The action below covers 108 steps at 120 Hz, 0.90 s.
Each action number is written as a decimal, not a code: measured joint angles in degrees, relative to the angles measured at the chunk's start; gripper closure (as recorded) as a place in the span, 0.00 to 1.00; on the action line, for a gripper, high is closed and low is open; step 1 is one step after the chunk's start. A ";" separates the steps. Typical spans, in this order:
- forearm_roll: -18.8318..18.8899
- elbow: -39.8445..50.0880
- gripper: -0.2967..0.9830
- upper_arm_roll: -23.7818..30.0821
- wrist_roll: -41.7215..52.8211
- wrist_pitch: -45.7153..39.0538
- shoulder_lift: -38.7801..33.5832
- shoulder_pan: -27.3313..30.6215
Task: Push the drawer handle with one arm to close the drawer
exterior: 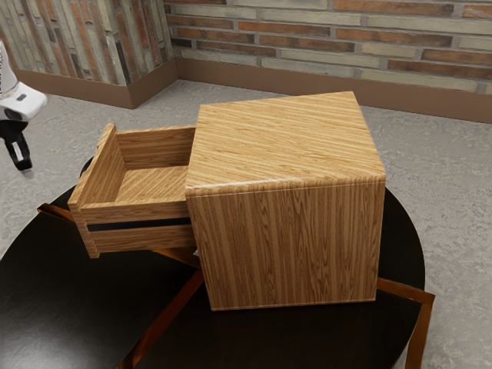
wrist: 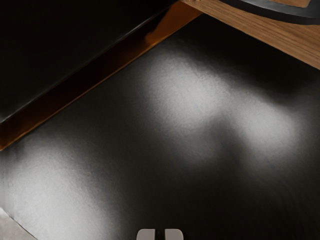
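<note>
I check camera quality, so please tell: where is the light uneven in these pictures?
Wrist view: soft pale glare blotches on the table, with dark areas between. Exterior view: the cabinet has a thin shiny top edge, its side darker than its top.

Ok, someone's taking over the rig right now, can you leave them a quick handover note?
Gripper: clear of the drawer, out in front of it; whether open or shut, I can't tell.
Things: drawer pulled well out of the wooden cabinet, on the black table. Dark curved piece at the drawer front is probably the handle.
Done: no closing yet; drawer stands open.
Left: reach the handle, push the drawer fully in.
</note>
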<state>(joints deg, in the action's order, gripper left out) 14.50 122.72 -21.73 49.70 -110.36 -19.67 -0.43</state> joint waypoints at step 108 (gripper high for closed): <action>-10.10 1.10 0.85 2.27 31.11 -5.77 4.54 -0.63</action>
<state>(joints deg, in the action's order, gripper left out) 4.40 123.82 -19.46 80.81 -116.13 -15.14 -1.05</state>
